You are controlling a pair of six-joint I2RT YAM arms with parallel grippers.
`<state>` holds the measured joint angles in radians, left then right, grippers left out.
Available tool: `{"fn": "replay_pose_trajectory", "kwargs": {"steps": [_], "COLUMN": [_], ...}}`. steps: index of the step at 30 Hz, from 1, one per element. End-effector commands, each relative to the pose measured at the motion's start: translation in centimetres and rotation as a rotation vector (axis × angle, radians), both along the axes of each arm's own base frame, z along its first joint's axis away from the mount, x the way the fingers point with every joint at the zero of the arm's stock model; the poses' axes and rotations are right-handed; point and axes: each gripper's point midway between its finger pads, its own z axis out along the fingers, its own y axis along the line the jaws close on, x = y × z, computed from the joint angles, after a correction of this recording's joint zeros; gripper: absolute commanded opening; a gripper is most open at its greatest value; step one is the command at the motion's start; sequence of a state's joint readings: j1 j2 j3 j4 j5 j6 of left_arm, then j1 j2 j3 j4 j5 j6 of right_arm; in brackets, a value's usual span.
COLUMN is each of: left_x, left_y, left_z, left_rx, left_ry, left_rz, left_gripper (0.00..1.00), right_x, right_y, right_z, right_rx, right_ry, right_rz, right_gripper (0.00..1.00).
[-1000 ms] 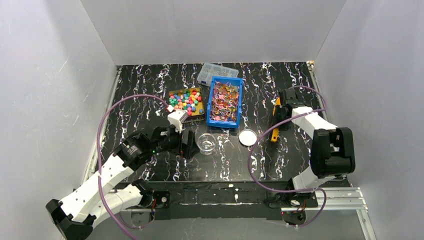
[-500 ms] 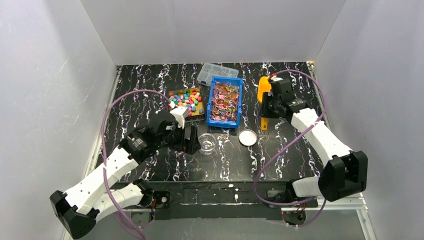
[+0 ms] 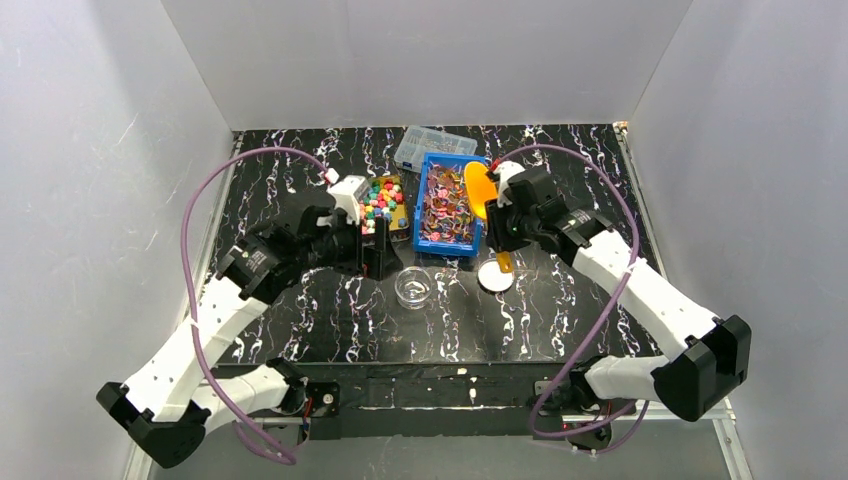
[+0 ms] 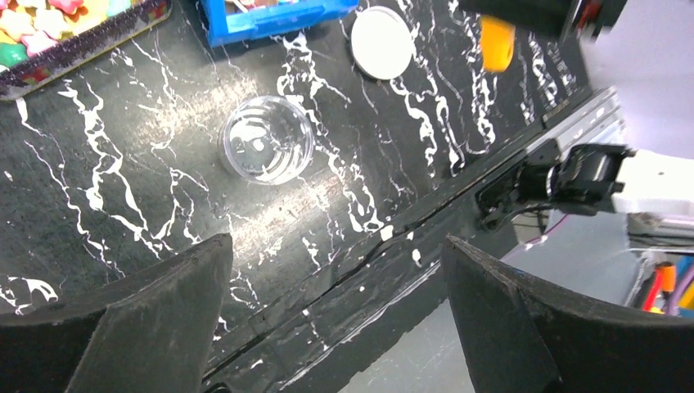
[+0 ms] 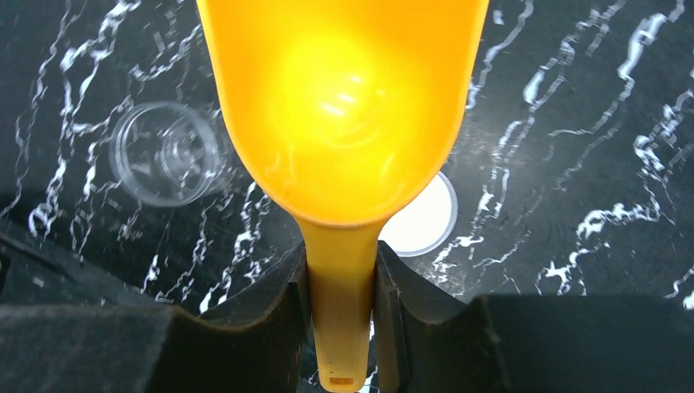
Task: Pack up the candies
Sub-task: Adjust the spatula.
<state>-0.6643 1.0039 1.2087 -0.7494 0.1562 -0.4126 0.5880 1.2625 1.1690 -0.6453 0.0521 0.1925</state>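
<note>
Top external shows candies (image 3: pixel 447 205); right wrist shows right pincer (image 5: pixel 342 282) gripping scoop (image 5: pixel 340 106).

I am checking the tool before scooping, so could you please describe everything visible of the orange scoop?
The orange scoop looks like glossy, one-piece plastic: a deep rounded bowl, empty, narrowing to a flat handle. The right gripper clamps the handle and holds it off the table, with the bowl raised at the blue bin's right edge.

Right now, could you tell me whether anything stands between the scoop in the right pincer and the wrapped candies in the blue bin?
Nothing visible does. The orange scoop, held by its handle in the right pincer, hangs at the right edge of the blue bin, whose wrapped candies lie uncovered.
</note>
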Motion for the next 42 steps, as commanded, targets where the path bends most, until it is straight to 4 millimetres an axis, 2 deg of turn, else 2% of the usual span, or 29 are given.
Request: {"fn": "replay_pose_trajectory", "kwargs": {"steps": [1, 8, 11, 17, 24, 29, 33, 37, 39, 42], "left_x": [-0.4, -0.3, -0.6, -2.3, -3.8, -4.3, -4.2, -4.2, -4.3, -4.3], "left_y": [0.2, 0.8, 0.7, -0.1, -0.1, 0.1, 0.5, 0.7, 0.7, 0.8], "left_z": [1.9, 3.5, 3.9, 4.7, 4.1, 2.3, 1.0, 0.8, 0.8, 0.7], "left_rx": [-0.088, -0.218, -0.269, -0.385, -0.405, -0.394, -0.369, -0.360, -0.358, -0.346], "left_ry": [0.083, 0.170, 0.223, 0.347, 0.385, 0.436, 0.448, 0.439, 0.440, 0.437], "left_rz": [-0.025, -0.036, -0.043, -0.115, -0.126, -0.106, -0.071, -0.063, -0.066, -0.062], "left_gripper": [0.98, 0.98, 0.98, 0.98, 0.98, 0.98, 0.98, 0.98, 0.93, 0.81], "right_x": [-2.0, -7.0, -8.7, -11.1, -12.9, -13.9, -14.8, -15.2, -15.4, -15.8], "right_y": [2.8, 6.4, 6.8, 7.2, 8.1, 8.8, 9.7, 10.0, 10.3, 10.5], "right_z": [3.6, 4.8, 4.1, 3.1, 3.5, 3.9, 4.1, 4.3, 4.5, 4.6], "right_rx": [0.012, -0.038, -0.123, -0.222, -0.275, -0.320, -0.332, -0.346, -0.342, -0.345], "right_ry": [-0.114, -0.209, -0.219, -0.240, -0.293, -0.319, -0.343, -0.359, -0.366, -0.369], "right_rz": [0.166, 0.379, 0.445, 0.524, 0.613, 0.649, 0.688, 0.699, 0.706, 0.715], "right_gripper": [0.01, 0.01, 0.01, 0.01, 0.01, 0.01, 0.01, 0.01, 0.01, 0.01]}}
